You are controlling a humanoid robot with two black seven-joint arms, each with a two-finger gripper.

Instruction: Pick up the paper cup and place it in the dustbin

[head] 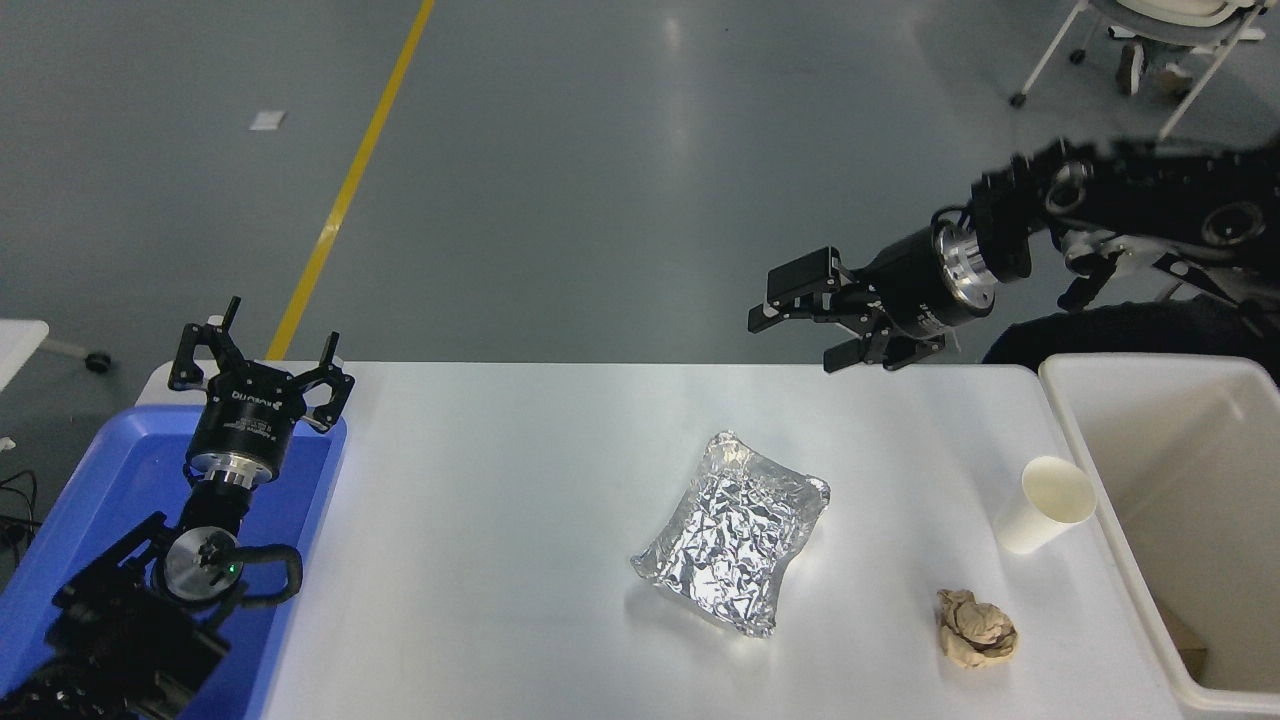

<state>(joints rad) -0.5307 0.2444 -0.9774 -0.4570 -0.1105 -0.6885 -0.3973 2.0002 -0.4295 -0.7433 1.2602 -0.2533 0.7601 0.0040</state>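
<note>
The paper cup [1045, 505] is small, white and tapered, with a cream inside. It stands tilted on the white table near the right edge, just left of the dustbin [1100, 470], a large cream-white rectangular bin with a thick rim. My right gripper [800, 330] is open and empty. It hangs over the table's far edge, pointing left, well up and left of the cup. My left gripper [260, 365] is open and parked at the lower left over a blue tray.
A crumpled foil tray [735, 535] lies at the table's middle. A crumpled brown paper ball [975, 628] lies below the cup. The blue plastic tray [110, 500] sits at the left edge. A chair [1150, 40] stands on the floor at the top right.
</note>
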